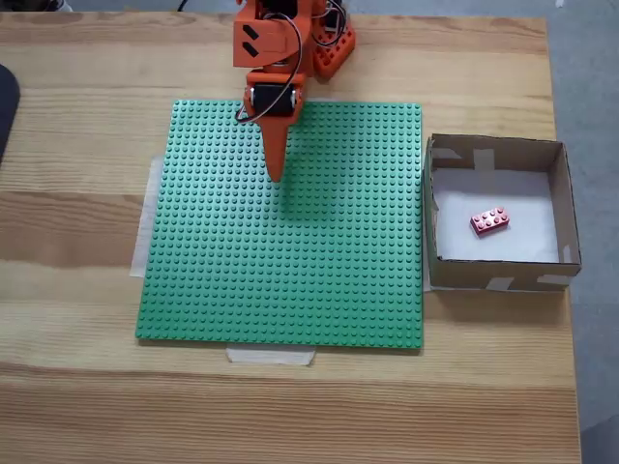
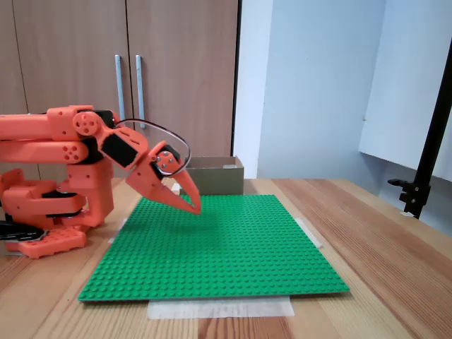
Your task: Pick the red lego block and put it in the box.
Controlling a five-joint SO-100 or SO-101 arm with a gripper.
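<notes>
Red lego block [image 1: 490, 221] is lying studs-up on the white bottom of the box [image 1: 564, 208], tilted a little against the walls and touching none of them, as seen in a fixed view from above.

Left to right in that view: the wooden counter [image 1: 77, 232] is carrying a green studded baseplate [image 1: 290, 280], with pale tape strips showing at its left and near edges. The orange arm [image 1: 276, 43] is reaching from the far edge over the upper-left part of the baseplate, and the fingers [image 1: 274, 174] are pointing down toward the plate, pressed together into a single tip, holding nothing. The cardboard box is sitting just beside the baseplate's right edge, with pale tape patches on its walls.

Left to right in a fixed view from the side: the arm's base [image 2: 49, 212] is standing at the left on the counter [image 2: 367, 233]. The fingers [image 2: 193, 207] are hanging closed and empty just above the baseplate [image 2: 226, 261], clear of the studs. The box [image 2: 219, 176] is showing behind the plate, in front of wooden cabinet doors [image 2: 127, 85].
</notes>
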